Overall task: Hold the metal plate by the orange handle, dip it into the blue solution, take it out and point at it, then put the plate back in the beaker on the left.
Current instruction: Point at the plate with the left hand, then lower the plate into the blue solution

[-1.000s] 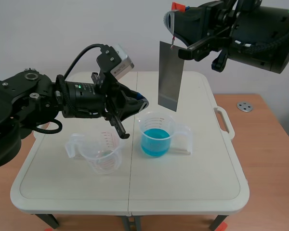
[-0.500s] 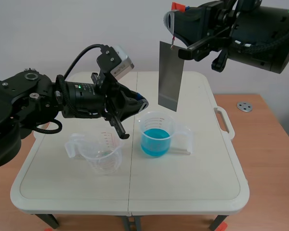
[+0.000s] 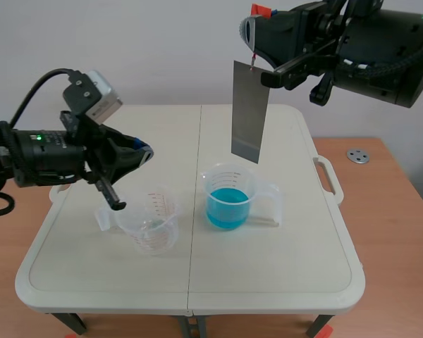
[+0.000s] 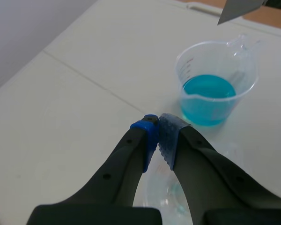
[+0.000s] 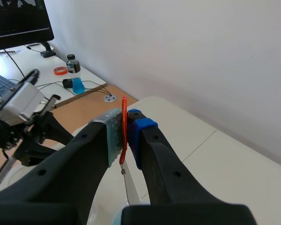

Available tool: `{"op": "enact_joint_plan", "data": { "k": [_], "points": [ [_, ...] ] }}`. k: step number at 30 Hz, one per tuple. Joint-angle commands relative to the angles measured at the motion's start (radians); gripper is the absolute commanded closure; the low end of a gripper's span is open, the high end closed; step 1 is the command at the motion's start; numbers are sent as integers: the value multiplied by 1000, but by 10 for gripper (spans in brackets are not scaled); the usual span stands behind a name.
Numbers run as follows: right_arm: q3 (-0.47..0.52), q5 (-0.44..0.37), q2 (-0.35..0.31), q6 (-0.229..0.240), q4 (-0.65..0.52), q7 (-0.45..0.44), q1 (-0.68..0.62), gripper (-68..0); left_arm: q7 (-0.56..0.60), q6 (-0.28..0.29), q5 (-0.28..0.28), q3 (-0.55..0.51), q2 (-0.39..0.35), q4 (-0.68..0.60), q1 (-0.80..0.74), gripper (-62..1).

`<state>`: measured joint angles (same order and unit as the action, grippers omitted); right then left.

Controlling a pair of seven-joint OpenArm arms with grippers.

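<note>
A grey metal plate (image 3: 249,110) hangs upright in the air above the beaker of blue solution (image 3: 230,196), its lower edge clear of the rim. My right gripper (image 3: 256,49) is shut on the plate's thin orange handle (image 5: 123,130), which shows pressed between the pads in the right wrist view. My left gripper (image 3: 145,153) is shut on nothing and sits over the left half of the table, above the empty clear beaker (image 3: 149,220). In the left wrist view the left gripper (image 4: 158,123) points toward the blue beaker (image 4: 214,88), with the plate's corner (image 4: 239,8) just visible beyond.
The white folding table (image 3: 92,267) has a handle (image 3: 328,178) on its right edge. A round metal fitting (image 3: 357,155) lies on the wooden work surface to the right. In the right wrist view a desk with a small bottle (image 5: 76,73) and tape roll (image 5: 60,70) stands beyond the table.
My left arm has pulled back to the left, its gripper moving away from the plate and the blue beaker. The right arm and plate have stayed still.
</note>
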<state>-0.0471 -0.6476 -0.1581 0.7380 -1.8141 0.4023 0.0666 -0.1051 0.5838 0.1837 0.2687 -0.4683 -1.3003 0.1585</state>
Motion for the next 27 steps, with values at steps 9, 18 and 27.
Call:
{"op": "enact_joint_plan", "data": {
  "k": [9,18,27],
  "points": [
    [0,-19,-2,8,-19,-16,19,-13,103,-105,15,-238,-135,-201,-383,-45],
    [-34,-18,3,8,-18,-15,19,-13,221,-156,14,-436,-153,-253,-758,-45],
    [-34,-18,3,8,23,-43,19,-13,283,-156,14,-507,-153,-253,-1049,-45]
  ]
}}
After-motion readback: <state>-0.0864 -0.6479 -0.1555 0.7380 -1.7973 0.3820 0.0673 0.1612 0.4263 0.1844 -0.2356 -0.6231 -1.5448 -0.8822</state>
